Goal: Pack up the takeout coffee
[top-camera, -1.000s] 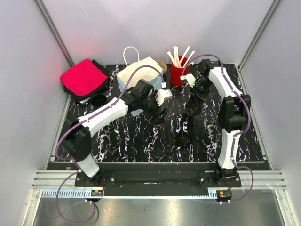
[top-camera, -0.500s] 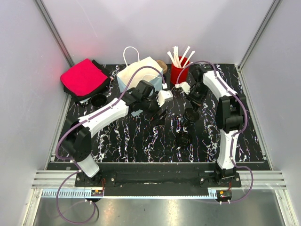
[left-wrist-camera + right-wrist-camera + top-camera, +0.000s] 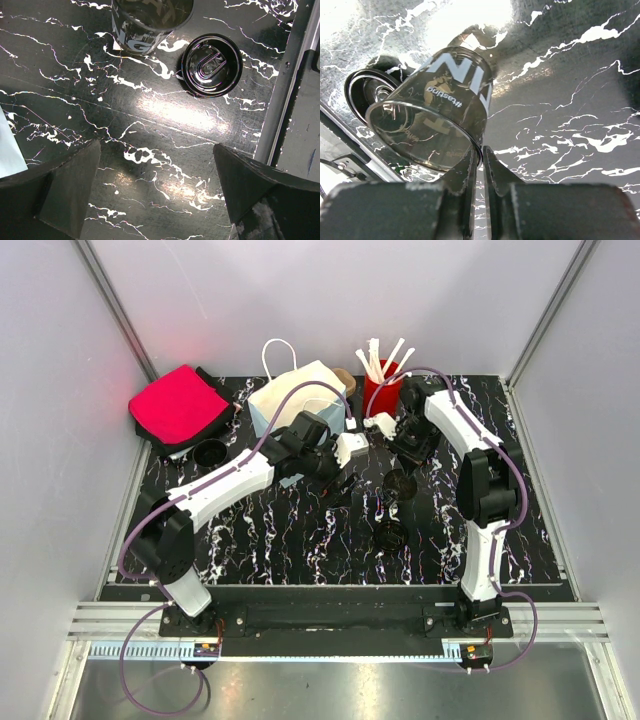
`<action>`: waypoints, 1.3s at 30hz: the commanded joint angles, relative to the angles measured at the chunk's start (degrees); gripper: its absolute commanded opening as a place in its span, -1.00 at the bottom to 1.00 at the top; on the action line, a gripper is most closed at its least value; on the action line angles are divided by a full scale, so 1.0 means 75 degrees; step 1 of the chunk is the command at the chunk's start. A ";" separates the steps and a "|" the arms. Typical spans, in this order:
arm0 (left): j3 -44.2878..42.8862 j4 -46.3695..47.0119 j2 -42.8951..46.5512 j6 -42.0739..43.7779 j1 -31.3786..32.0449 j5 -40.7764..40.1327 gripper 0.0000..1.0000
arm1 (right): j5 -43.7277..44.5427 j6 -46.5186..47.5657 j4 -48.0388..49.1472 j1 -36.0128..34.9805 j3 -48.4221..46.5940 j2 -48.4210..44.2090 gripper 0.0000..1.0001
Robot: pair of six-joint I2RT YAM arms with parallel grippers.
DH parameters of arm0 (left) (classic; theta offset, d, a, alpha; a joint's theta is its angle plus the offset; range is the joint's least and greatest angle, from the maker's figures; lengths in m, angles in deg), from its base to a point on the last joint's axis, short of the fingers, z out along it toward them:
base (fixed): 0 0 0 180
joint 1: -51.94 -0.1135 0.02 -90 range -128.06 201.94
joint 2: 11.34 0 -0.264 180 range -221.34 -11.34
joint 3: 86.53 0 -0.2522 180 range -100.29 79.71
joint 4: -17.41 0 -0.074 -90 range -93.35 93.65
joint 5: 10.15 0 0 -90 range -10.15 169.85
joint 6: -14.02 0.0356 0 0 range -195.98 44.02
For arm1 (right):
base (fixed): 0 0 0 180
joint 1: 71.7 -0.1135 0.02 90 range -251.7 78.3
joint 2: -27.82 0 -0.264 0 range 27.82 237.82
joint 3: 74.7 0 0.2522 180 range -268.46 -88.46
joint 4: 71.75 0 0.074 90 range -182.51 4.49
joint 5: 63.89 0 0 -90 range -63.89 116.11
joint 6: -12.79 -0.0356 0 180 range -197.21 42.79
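A loose black lid lies mid-table; it also shows from above in the left wrist view and behind the lidless cup in the right wrist view. A lidless black cup with white lettering stands just beyond it. My right gripper straddles that cup's rim. Its jaws are a narrow slit apart, with a sliver of light beside the rim. My left gripper hovers wide open over bare table, left of the lid and the cup.
A white paper bag with handles stands at the back. A red cup of white stirrers is right of it. A pink cloth on a black pad and another lidless black cup lie at the left. The table's metal edge is nearby.
The right arm swung left and nearer, bringing the lidless cup closer to the loose lid. Its jaws have parted slightly. The left arm barely moved.
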 commanded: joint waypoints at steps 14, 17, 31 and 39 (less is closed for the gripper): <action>0.0062 0.0417 0.0198 -0.0028 0.0021 0.0163 0.97 | 0.0052 -0.0203 -0.2198 -0.0191 -0.0805 -0.0292 -0.30; 0.0073 0.0417 0.0221 -0.0028 0.0021 0.0163 0.98 | 0.0110 -0.0168 -0.2174 -0.0191 -0.1086 -0.0479 -0.13; 0.1432 0.1541 0.1077 0.1039 0.1404 -0.1851 0.98 | -0.1187 -0.0390 -0.0770 0.1015 0.0140 -0.2855 0.31; 0.1854 0.2537 0.0374 0.1705 0.1404 -0.3913 0.98 | -0.1963 -0.1011 0.0896 0.1403 0.2075 -0.4861 0.39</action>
